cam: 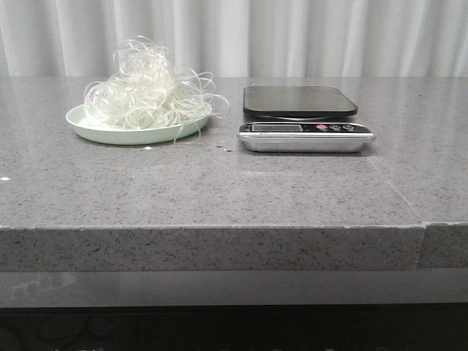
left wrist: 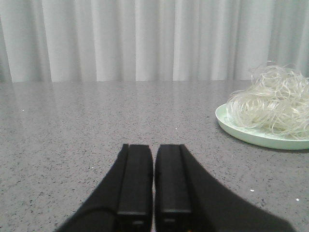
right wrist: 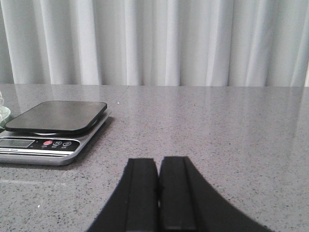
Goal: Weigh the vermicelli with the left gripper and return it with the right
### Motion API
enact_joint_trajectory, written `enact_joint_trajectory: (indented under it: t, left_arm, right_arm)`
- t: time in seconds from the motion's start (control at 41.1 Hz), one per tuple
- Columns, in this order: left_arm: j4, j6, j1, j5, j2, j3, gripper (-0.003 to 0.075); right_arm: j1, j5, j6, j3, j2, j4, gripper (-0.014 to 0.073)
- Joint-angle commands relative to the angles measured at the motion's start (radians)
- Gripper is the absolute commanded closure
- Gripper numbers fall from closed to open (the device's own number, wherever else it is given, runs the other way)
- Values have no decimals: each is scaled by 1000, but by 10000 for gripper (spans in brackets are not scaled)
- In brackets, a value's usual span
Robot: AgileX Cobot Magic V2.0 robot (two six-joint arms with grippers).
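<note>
The vermicelli [cam: 150,91] is a fluffy white tangle heaped on a pale green plate [cam: 95,129] at the back left of the table. It also shows in the left wrist view [left wrist: 273,104], on the plate [left wrist: 231,128]. A kitchen scale [cam: 301,115] with a black platform stands to the right of the plate; it also shows in the right wrist view [right wrist: 53,128]. My left gripper [left wrist: 154,147] is shut and empty, low over the table, well short of the plate. My right gripper [right wrist: 159,162] is shut and empty, off to the side of the scale. Neither gripper shows in the front view.
The grey speckled table [cam: 234,183] has a front edge [cam: 219,228] near the camera and a seam at the right [cam: 398,191]. White curtains [cam: 292,36] hang behind the table.
</note>
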Motion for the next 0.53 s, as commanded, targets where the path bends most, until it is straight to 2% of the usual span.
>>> enact_joint_trajectory:
  t: [0.0,0.51]
  left_arm:
    - [-2,-8,-5,-86,-19,6,579]
    - [-2,-8,-5,-86,-19,6,579]
  right_arm:
    - [-4,-85,-1,-8,-15,-11,449]
    - [-32,-85,-1,-8,-15,-11,449]
